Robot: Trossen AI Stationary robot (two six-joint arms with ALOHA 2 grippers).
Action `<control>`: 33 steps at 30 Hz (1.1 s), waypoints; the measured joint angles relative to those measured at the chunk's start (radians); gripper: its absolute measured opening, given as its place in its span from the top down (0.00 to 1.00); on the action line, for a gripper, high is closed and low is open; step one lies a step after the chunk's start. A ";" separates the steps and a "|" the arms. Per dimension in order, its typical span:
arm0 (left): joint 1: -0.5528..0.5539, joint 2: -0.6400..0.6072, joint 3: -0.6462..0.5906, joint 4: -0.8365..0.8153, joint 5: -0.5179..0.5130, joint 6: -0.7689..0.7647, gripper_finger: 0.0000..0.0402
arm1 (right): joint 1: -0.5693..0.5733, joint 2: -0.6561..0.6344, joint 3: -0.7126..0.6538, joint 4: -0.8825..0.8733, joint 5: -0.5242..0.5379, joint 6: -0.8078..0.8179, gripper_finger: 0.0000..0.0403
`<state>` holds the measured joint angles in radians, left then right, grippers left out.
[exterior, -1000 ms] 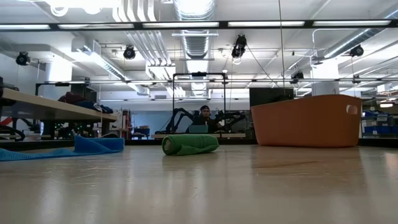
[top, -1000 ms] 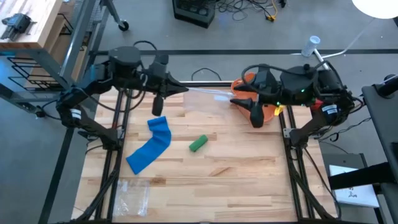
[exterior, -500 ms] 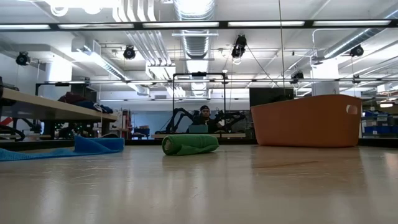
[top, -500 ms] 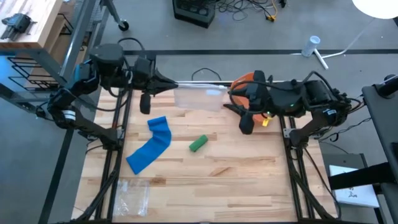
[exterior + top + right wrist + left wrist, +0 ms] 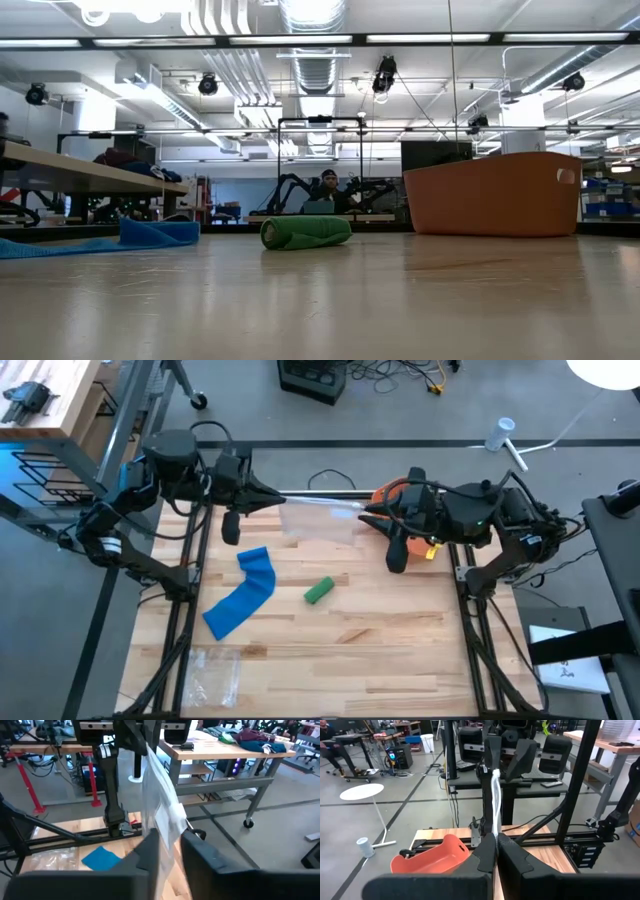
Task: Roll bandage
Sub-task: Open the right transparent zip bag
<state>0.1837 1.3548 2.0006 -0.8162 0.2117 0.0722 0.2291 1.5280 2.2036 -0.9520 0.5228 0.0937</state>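
While both arms reach inward at the far side of the table (image 5: 330, 660), a clear plastic bag (image 5: 318, 520) hangs stretched between them above the wooden top. The left gripper (image 5: 272, 500) sits at the far left, and its jaws are fully closed on the left edge of the plastic bag; in the left wrist view the two dark fingers (image 5: 482, 857) meet with the thin white plastic pinched between them. The right gripper (image 5: 368, 518) sits at the far right, just in front of the orange bin (image 5: 388, 492), at the right edge of the plastic bag. In the right wrist view the bag runs down between its fingers (image 5: 150, 847), which stand a narrow gap apart around the plastic; whether they press on it cannot be told.

The blue bandage (image 5: 243, 593) lies unrolled on the left half of the table, running from its far end near the left gripper toward the near left. No gripper touches it. A green roll (image 5: 319, 591) lies on its side near the table centre, just to the right of the blue bandage and apart from it. In the low view the green roll (image 5: 305, 232) rests flat on the wood with the blue bandage (image 5: 120, 238) to its left and the orange bin (image 5: 492, 195) to its right. A second clear bag (image 5: 212, 670) lies flat at the near left corner.
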 joint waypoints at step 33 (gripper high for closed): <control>0.002 0.019 0.000 -0.037 0.001 0.156 1.00 | -0.014 0.066 -0.001 0.022 -0.139 -0.196 1.00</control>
<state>0.1856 1.3739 2.0006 -0.8534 0.2128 0.2279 0.2153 1.5936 2.2024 -0.9304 0.3837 -0.1028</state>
